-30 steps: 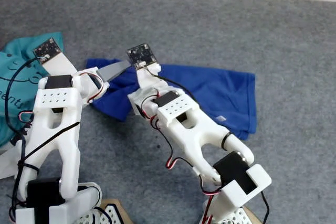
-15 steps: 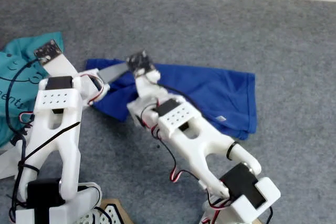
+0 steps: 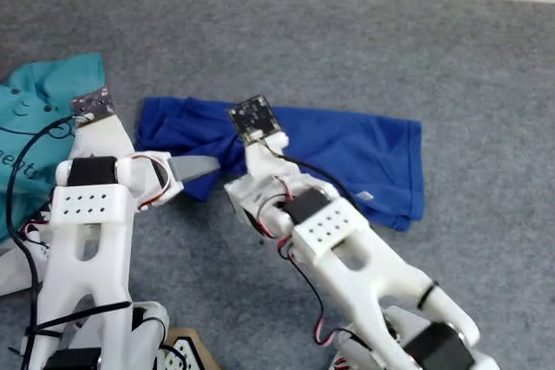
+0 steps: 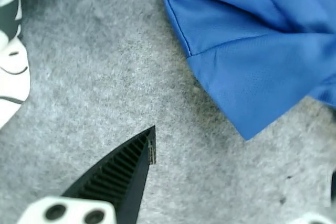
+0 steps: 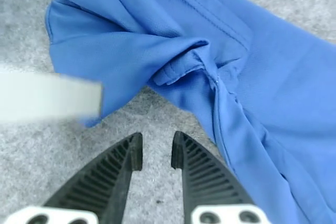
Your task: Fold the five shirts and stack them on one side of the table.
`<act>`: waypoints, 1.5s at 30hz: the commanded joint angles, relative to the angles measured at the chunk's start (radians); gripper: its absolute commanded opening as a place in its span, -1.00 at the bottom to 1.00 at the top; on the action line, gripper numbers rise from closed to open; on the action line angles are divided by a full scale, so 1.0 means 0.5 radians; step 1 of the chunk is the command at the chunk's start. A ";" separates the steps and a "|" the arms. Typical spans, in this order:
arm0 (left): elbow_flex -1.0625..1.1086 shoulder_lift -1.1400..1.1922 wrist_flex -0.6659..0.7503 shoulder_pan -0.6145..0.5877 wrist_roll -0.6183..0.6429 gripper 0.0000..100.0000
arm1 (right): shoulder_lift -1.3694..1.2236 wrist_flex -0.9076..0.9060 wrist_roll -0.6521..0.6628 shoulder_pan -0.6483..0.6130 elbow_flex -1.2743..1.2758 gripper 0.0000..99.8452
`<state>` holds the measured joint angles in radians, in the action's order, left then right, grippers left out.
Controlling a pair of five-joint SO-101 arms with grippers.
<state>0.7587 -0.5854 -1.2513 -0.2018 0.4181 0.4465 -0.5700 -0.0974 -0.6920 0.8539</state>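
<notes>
Far left on your high view, the teal shirt (image 3: 35, 127) lies crumpled at the edge of the grey desk (image 3: 451, 58). It carries dark lettering, but the left arm covers part of it, so there's no reading it.

Next over is your left gripper (image 4: 242, 157). Its wrist view shows what the overhead can't: one dark ribbed finger (image 4: 128, 163) pointing over bare desk, with the other just a sliver at the frame's edge. So the fingers are spread wide, with nothing between them. They sit just short of the pointed corner of the blue shirt (image 3: 347, 149), not touching it.

That blue shirt lies in the middle of the desk, spread out flat to the right and bunched at its left end. The overhead hides that bunch behind the arm. Your right wrist view opens it up: the cloth is twisted into a knot-like fold, with a stitched hem running across.

The right gripper (image 5: 156, 153) hangs over the desk just beside that twist. Its fingers are a narrow slit apart and hold nothing.

Further right, near the shirt's lower hem, there's a small white label (image 3: 367, 196), too small to read.
</notes>
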 commanded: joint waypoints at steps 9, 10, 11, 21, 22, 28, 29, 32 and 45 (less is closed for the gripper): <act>0.029 -0.183 0.181 -0.287 0.003 -0.24 | 0.336 0.002 -0.015 0.180 0.146 -0.78; 0.048 -0.219 0.196 -0.290 -0.009 -0.24 | 0.336 0.002 -0.015 0.180 0.146 -0.78; 0.060 -0.250 0.203 -0.287 -0.012 -0.26 | 0.336 0.002 -0.015 0.180 0.146 -0.78; 0.582 -0.572 0.786 -0.005 -0.617 -0.75 | 0.336 0.002 -0.012 0.180 0.146 -0.78; 0.667 -0.588 0.868 0.051 -0.657 -0.71 | 0.336 0.002 -0.006 0.180 0.146 -0.78; 0.812 -0.612 0.976 0.250 -0.798 -0.45 | 0.336 0.002 -0.003 0.180 0.146 -0.78; 0.812 -0.612 0.976 0.256 -0.798 -0.45 | 0.336 0.002 -0.003 0.180 0.146 -0.78; 0.806 -0.612 0.948 0.265 -0.798 -0.51 | 0.336 0.002 -0.003 0.183 0.146 -0.78; 0.732 -0.597 0.565 0.428 -0.914 -0.49 | 0.336 0.002 0.000 0.183 0.146 -0.78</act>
<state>1.1500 -0.8677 -0.9628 -0.0084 0.0008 0.5785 -0.5700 -0.0974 -0.6137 0.9337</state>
